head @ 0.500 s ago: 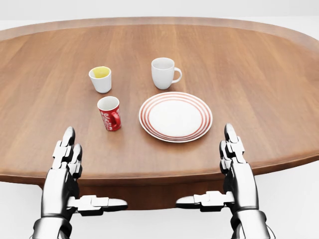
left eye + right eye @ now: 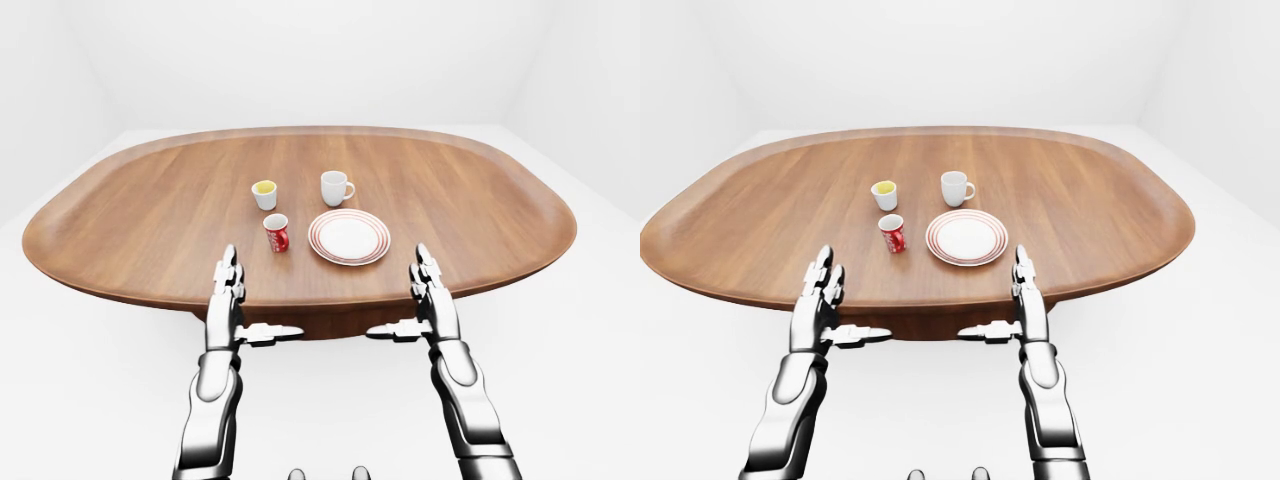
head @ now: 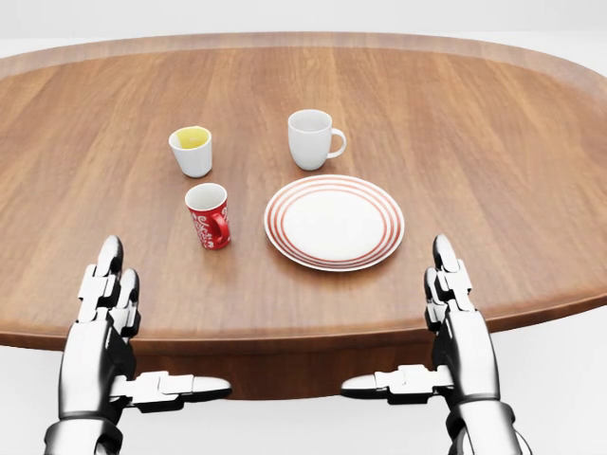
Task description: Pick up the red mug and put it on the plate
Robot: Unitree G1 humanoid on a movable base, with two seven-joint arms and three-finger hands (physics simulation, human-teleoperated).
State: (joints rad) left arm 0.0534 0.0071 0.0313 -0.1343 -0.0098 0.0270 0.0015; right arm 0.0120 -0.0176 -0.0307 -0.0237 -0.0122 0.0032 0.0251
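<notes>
In the head view, the small red ceramic mug (image 3: pixel 209 215) is standing upright at one o'clock from the left hand (image 3: pixel 100 332), the nearer one; both it and the right hand (image 3: pixel 455 327) are hanging spread and empty. The red-ringed white plate (image 3: pixel 334 222) is lying at the mug's three o'clock.

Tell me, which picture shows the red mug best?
The head view: the red mug is biggest there, so you can see its handle and white inside. The left-eye and right-eye views show it too, but tiny, standing left of the plate.
</notes>
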